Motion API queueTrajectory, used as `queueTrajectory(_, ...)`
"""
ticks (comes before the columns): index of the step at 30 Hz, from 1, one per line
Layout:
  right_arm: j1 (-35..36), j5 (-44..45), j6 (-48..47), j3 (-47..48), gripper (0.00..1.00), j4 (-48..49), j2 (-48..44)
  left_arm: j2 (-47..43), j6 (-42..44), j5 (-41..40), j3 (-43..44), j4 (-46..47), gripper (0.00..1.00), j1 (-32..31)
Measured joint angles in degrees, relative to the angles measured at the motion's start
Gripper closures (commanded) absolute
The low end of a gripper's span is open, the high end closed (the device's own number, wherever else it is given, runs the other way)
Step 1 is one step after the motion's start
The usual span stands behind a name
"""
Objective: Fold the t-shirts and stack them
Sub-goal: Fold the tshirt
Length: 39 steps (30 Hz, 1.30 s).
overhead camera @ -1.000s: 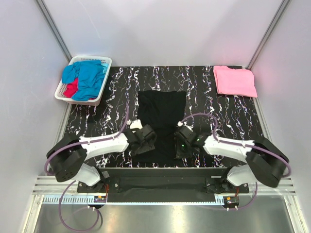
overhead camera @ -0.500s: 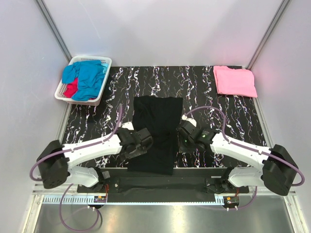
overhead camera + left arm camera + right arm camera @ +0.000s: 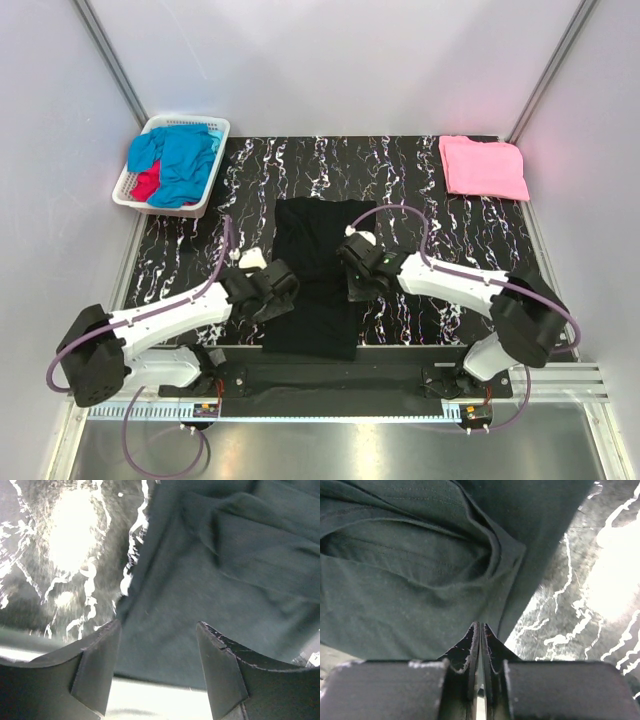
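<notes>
A large black t-shirt (image 3: 318,262) lies as a long strip in the middle of the table, its near end reaching the table's front edge. My left gripper (image 3: 272,292) sits at the shirt's left edge, open, and the left wrist view shows the dark cloth (image 3: 225,570) and bare table past its fingers (image 3: 159,625). On the shirt's right edge rests my right gripper (image 3: 356,276), with a fold of cloth (image 3: 420,580) just ahead of it. Its jaws (image 3: 481,625) are pressed together with no cloth seen between them. A folded pink t-shirt (image 3: 484,167) lies at the far right corner.
A white slotted basket (image 3: 190,121) at the far left holds a bright blue t-shirt (image 3: 182,158) and a red one (image 3: 147,184). The table top is black marble with white veins (image 3: 450,230). Bare table shows beside the shirt in both wrist views.
My right gripper has moved left and farther up the shirt's right edge and has shut. My left gripper has drawn back left to the shirt's edge. The shirt is about as wide as before.
</notes>
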Motion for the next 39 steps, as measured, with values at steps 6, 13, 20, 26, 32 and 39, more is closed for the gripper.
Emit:
queueTrajectory(6, 0.0, -0.44, -2.71, 1.44, 0.88, 1.92, 4.31, -3.32, 6.16, 9.29, -10.69, 12.26, 0.37, 11.91)
queueTrajectory(13, 0.0, -0.37, -4.61, 5.07, 0.89, 4.68, 9.31, -1.46, 14.12, 14.16, -7.15, 18.12, 0.37, 18.01)
queueTrajectory(20, -0.02, -0.09, -5.88, 8.81, 0.89, 6.23, 15.04, 4.96, 18.27, 19.08, -3.67, 24.39, 0.37, 21.62)
queueTrajectory(26, -0.48, 1.18, -6.86, 11.08, 0.87, 6.32, 16.52, 9.22, 19.98, 25.33, -3.76, 29.44, 0.37, 25.62)
queueTrajectory(32, -3.74, 2.27, -7.65, 12.46, 0.86, 6.75, 16.5, 13.84, 20.39, 30.29, -3.76, 34.53, 0.37, 28.04)
queueTrajectory(39, -6.19, 4.74, -7.82, 12.48, 0.87, 7.26, 16.52, 16.76, 18.56, 30.69, -3.06, 36.22, 0.47, 28.24)
